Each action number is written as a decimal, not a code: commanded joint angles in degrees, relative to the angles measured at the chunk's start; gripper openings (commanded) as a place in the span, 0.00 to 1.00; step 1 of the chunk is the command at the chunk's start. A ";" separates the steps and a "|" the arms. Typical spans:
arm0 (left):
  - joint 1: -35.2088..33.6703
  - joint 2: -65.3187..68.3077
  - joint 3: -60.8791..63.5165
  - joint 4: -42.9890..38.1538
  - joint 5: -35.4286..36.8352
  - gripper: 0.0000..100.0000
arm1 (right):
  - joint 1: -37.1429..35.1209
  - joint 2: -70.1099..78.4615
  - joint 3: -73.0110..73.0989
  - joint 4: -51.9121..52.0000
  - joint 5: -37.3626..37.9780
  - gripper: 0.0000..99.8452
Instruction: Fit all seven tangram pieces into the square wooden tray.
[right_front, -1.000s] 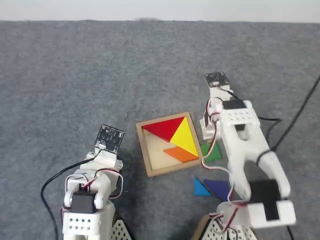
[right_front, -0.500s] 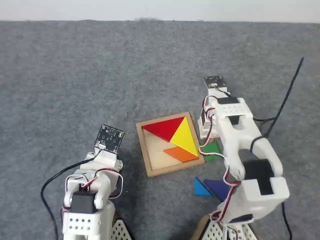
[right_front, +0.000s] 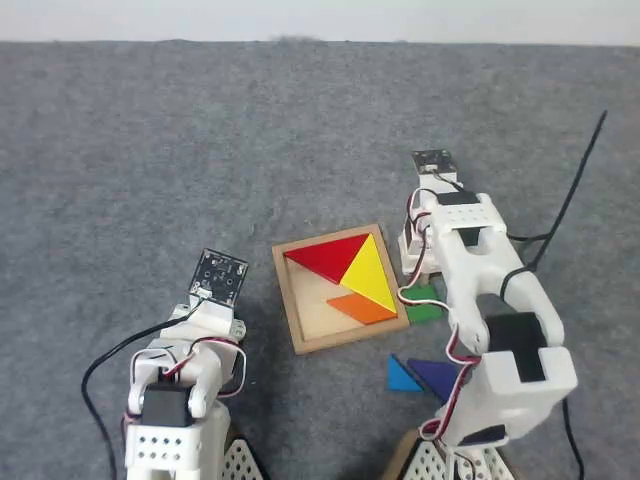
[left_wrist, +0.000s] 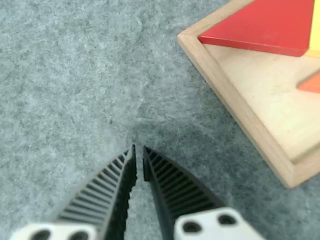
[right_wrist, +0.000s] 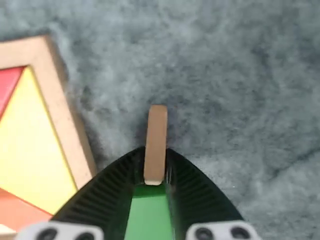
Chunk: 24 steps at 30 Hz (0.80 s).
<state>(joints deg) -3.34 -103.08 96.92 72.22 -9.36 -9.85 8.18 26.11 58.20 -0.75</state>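
Pale wood tray (right_front: 287, 300); red piece (right_front: 325, 258), yellow piece (right_front: 368, 272), orange piece (right_front: 362, 308) (green piece (right_wrist: 145, 215), tan piece).

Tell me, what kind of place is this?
Probably a robot test table: the left arm and right arm, both wired, stand on grey felt beside a wooden tray, and the right gripper pinches a tan piece.

grey felt mat (right_front: 150, 150) covering table, fuzzy texture; pale wall strip (right_front: 320, 20) beyond far edge
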 joint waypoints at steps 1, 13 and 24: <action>-0.35 -0.97 -0.57 0.18 -0.44 0.02 | -0.92 -7.96 -2.20 -0.31 2.02 0.04; -0.35 -0.97 -0.57 0.18 -0.44 0.02 | -24.75 -15.52 -1.58 1.54 22.07 0.04; -0.35 -0.97 -0.57 0.18 -0.44 0.02 | -28.97 -11.82 -0.53 1.71 31.82 0.04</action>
<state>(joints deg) -3.34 -103.08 96.92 72.22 -9.36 -37.98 -3.78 26.20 59.16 27.65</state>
